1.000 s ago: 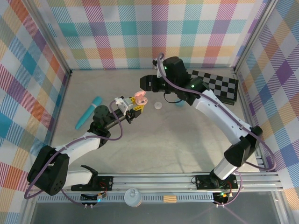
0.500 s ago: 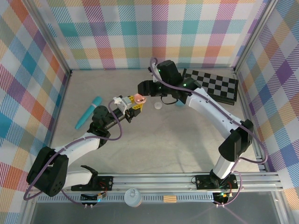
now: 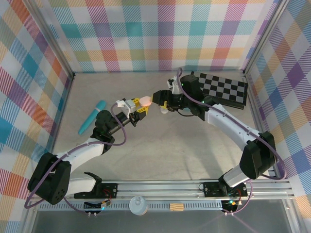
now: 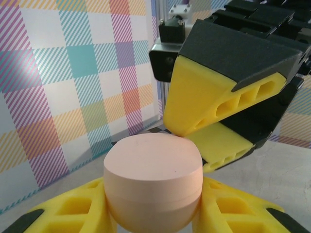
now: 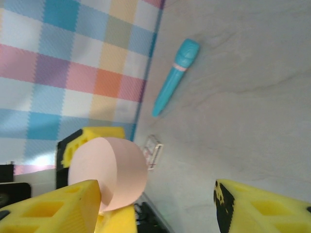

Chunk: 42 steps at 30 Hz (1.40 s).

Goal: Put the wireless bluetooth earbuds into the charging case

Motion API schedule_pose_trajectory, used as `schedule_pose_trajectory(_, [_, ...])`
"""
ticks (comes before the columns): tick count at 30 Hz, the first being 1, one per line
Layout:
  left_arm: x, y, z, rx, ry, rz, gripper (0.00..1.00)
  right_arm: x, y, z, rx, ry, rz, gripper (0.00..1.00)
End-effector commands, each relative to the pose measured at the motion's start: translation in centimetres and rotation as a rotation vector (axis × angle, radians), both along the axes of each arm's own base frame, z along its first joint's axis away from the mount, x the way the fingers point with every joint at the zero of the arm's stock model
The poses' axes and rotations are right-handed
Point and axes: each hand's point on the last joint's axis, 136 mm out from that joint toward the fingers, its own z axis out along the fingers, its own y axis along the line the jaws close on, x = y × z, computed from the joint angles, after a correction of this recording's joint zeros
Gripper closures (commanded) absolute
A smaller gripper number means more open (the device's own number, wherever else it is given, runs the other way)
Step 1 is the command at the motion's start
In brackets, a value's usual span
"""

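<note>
Left gripper: my left gripper (image 4: 153, 213) is clamped on the pink pebble-shaped plastic charging case (image 4: 153, 182), with a yellow finger on either side. It's held up off the grey table (image 3: 160, 155).
Case: its two halves sit together with just a thin seam showing, so it looks closed to me.
Right gripper: my right gripper (image 5: 155, 208) has its jaws spread wide with nothing between them. One yellow fingertip is right at the case's top edge. Touching or a hair off, I honestly can't tell.
Earbuds: a small whitish-grey round bit (image 3: 164, 109) lies on the table just beside my right gripper. It's too tiny to say for sure it's an earbud.
Other stuff: a long teal plastic tube (image 3: 92, 116) lies flat well off to the left. A black-and-white checkerboard panel (image 3: 226, 90) sits at the back right.
</note>
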Motion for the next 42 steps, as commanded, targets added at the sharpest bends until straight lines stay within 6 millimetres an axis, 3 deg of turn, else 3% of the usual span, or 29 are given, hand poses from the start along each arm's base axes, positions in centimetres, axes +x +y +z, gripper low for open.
schedule_pose_trajectory(1, [-0.9,-0.3,2.9,-0.045,-0.077,-0.033,0.64,-1.0,2.1,3.2,0.201,0.020,0.104,0.37])
schedule_pose_trajectory(10, [-0.8,-0.3,2.9,-0.044,-0.077,-0.026,0.64,-1.0,3.6,3.3,0.316,0.122,0.174,0.46])
schedule_pose_trajectory(21, [-0.5,-0.5,2.1,-0.027,-0.059,-0.025,0.62,-0.4,3.4,2.6,0.327,0.164,0.133,0.78])
schedule_pose_trajectory(23, [-0.5,-0.5,1.9,-0.013,-0.052,-0.027,0.59,-0.3,3.3,2.5,0.319,0.153,0.125,0.80])
schedule_pose_trajectory(28, [-1.0,-0.3,1.2,0.026,-0.042,-0.027,0.30,0.4,2.3,2.0,0.269,0.114,0.067,0.83])
schedule_pose_trajectory(34, [-2.0,-0.3,-0.8,0.116,0.015,-0.054,0.16,1.9,-0.4,-1.1,0.133,0.080,-0.051,0.83])
schedule_pose_trajectory(42, [-3.6,-0.2,-4.1,0.165,0.138,-0.093,0.04,3.4,-5.0,-8.5,-0.017,0.148,-0.200,0.83])
